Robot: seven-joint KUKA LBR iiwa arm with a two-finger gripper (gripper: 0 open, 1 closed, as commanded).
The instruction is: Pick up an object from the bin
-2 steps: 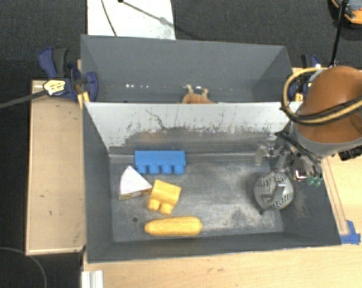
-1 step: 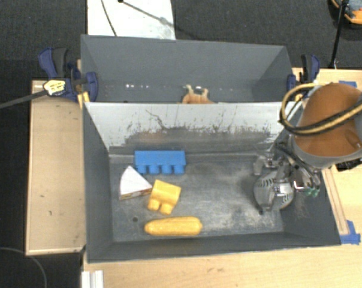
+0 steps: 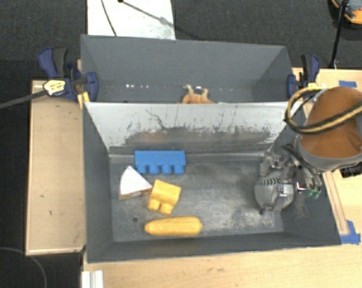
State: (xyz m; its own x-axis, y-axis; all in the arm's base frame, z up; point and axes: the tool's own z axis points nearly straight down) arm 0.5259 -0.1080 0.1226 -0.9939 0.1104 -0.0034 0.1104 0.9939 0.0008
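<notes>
The gripper (image 3: 270,198) hangs low at the right end of the grey bin (image 3: 187,65), over bare floor close to the right wall. Its metal body hides the tips from this angle, so I cannot tell whether the jaws are spread or pressed together. Nothing lies under it or just beside it.

The loose things are all well apart from it, in the left half of the bin. Nearest is a yellow cob-shaped piece (image 3: 173,225), lying lengthwise left to right along the near wall. Just beyond it towards the far left is a yellow block (image 3: 164,197), and beside that, touching or nearly so, a white wedge (image 3: 133,183) with a brown edge. Farther still lies a blue brick (image 3: 160,162) with a toothed near edge. A small tan thing (image 3: 196,95) sits in the compartment beyond the far wall.

All of these look like light, stiff toy pieces, probably plastic or foam, so weight should be no trouble and a firm pinch should not harm them. The cob is rounded and likely smooth. It could roll or squirt out if pinched off-centre, so it is best taken across its narrow middle, though the near wall leaves little room on that side. The blue brick has flat, parallel long sides, though little open floor along them, and looks the surest hold across its short width. The wedge's sloping faces would likely slip.
</notes>
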